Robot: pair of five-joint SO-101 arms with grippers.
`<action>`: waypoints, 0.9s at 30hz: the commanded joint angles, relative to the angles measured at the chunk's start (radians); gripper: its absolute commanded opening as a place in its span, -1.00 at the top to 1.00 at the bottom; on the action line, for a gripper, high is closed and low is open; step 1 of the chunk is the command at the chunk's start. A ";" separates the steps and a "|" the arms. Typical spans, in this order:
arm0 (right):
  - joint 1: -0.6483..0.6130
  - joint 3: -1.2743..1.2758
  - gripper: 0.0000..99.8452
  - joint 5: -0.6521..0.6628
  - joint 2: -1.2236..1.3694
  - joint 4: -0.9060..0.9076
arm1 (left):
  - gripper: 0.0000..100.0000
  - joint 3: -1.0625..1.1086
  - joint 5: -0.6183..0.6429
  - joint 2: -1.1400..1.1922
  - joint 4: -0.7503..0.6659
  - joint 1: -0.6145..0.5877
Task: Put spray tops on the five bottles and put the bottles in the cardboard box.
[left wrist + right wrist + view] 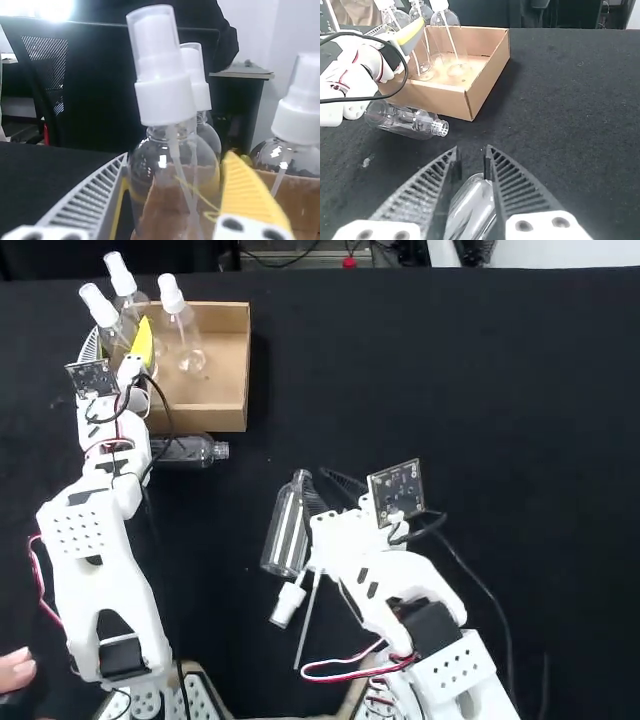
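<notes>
Left gripper (118,343) is clamped around an upright capped bottle (165,165), with the ribbed finger on one side and the yellow finger on the other. It's parked right at the left wall of the cardboard box (225,390). Whether the base is already inside that wall can't be told for sure. Two more capped bottles (178,325) are stood inside the box, close to that same side. So the drop-off is judged to turn on this: free box floor lies toward the right-arm side of the held bottle, and a small shift that way is probably needed before it's let go, without the neighbours being knocked.

Right gripper (471,156) is nearly shut but empty, above an uncapped bottle (285,525) lying with its long axis roughly along the fingers. A loose spray top (289,602) is lying on the table (500,390) just beside that bottle's near end.

One more open bottle (190,450) is lying just in front of the box's near wall, long axis parallel to it, mouth pointed toward the right arm's side. The left arm is nearer, passing right over it. Plenty of bare table is left to the right of the box
</notes>
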 commanded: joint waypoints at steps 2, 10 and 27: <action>0.018 -0.010 0.84 -0.003 -0.018 -0.029 | 0.23 -0.013 0.018 -0.017 0.104 -0.016; 0.021 -0.004 0.84 -0.003 -0.018 -0.054 | 0.35 -0.005 0.012 -0.021 0.031 -0.033; 0.021 -0.002 0.84 -0.003 -0.018 -0.055 | 0.35 -0.004 0.018 -0.023 0.028 -0.061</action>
